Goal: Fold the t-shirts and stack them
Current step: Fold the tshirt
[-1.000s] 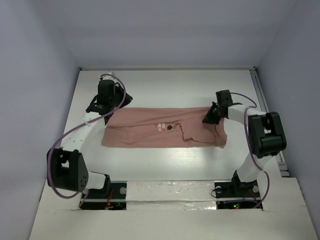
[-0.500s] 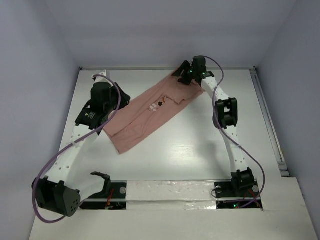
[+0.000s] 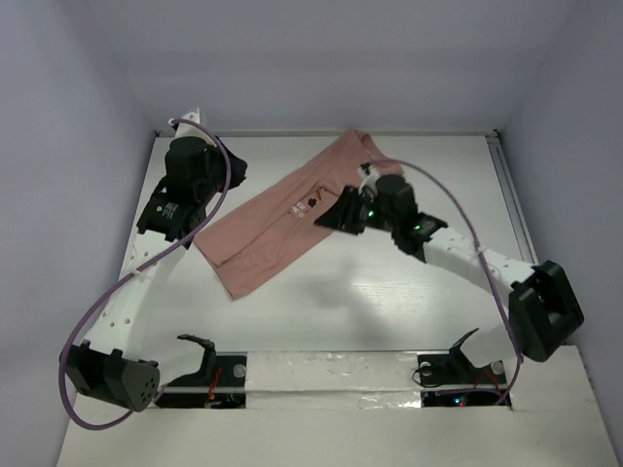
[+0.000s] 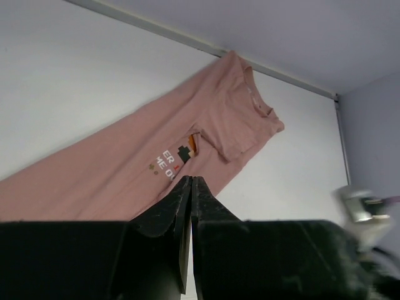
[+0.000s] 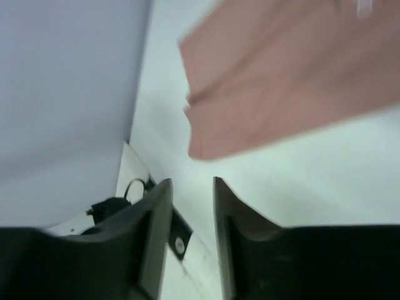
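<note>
Left gripper, seen from above, hangs by the t-shirt's left edge. The right gripper is over its right edge. The t-shirt lies diagonally on the table. Left wrist: fingers pressed together above the t-shirt, empty. Right wrist: fingers parted, empty, near its end.

White table inside pale lavender walls, silvery rail along its far edge.
</note>
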